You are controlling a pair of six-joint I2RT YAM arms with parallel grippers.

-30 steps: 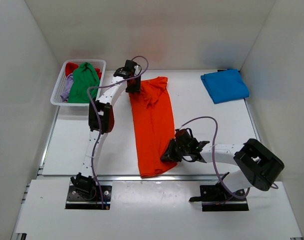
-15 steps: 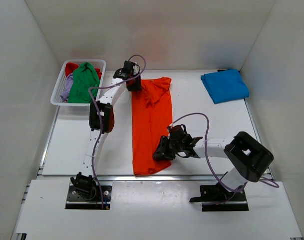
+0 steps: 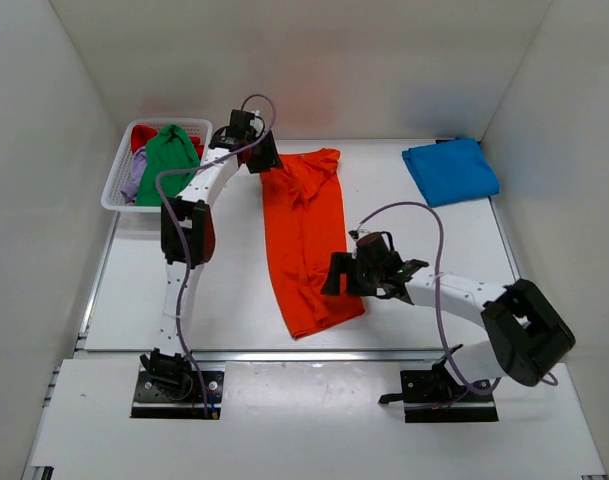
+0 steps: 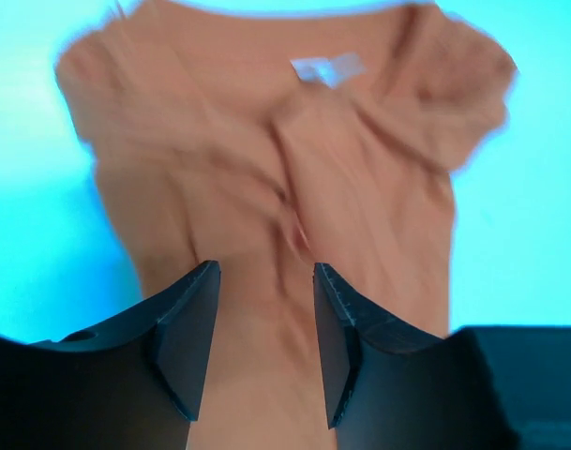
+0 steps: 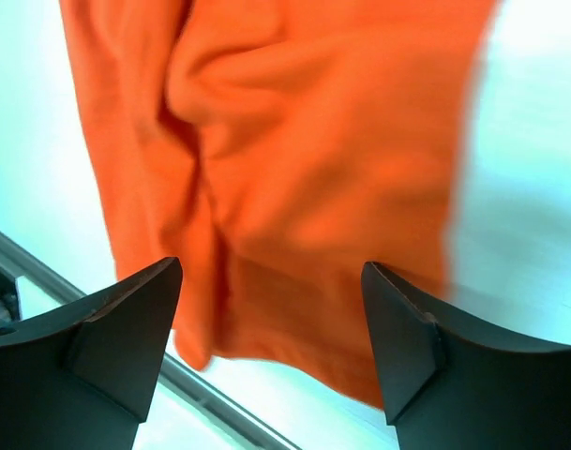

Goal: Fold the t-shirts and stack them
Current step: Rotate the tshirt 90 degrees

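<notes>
2 arms out: L fingers [image 4: 187, 328] released at orange t-shirt [image 3: 306, 240] shoulder, R fingers [image 5: 126, 328] released near hem.

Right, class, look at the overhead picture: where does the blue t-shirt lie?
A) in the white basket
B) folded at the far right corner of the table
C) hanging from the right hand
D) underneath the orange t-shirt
B: the blue t-shirt lies folded flat at the far right corner of the table, well apart from the orange t-shirt and the basket.
</notes>
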